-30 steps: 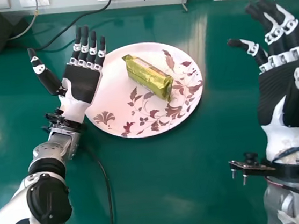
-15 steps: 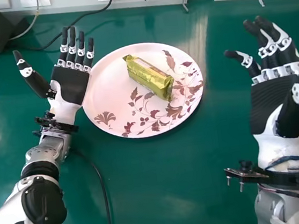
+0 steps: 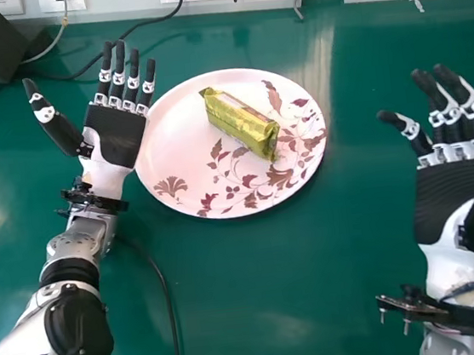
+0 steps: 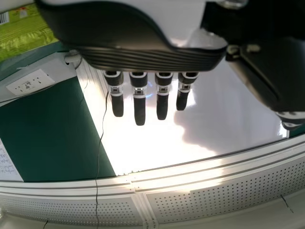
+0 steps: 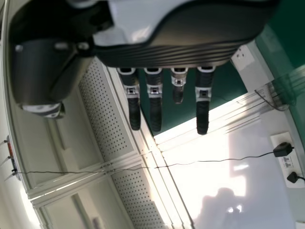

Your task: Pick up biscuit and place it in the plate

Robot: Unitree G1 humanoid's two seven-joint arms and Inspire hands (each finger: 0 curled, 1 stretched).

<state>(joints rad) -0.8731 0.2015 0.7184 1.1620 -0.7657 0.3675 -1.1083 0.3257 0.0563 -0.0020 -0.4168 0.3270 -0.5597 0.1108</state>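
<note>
**Right hand [image 3: 453, 196] draws back towards the robot's side of the bench [image 3: 250, 296]**

Since the earlier frames, the left hand [image 3: 118, 135] has also shifted slightly leftward. It is spread, palm up, near the plate's [image 3: 174, 150] left rim. The right hand, well apart from the plate, is loosely spread. The green biscuit packet [image 3: 244, 123] lies diagonally on the plate, just beyond its middle.

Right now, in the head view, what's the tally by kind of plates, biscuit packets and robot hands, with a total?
Floral-patterned plate: 1
Biscuit packet: 1
Robot hands: 2 (left hand, right hand)
Total: 4
</note>
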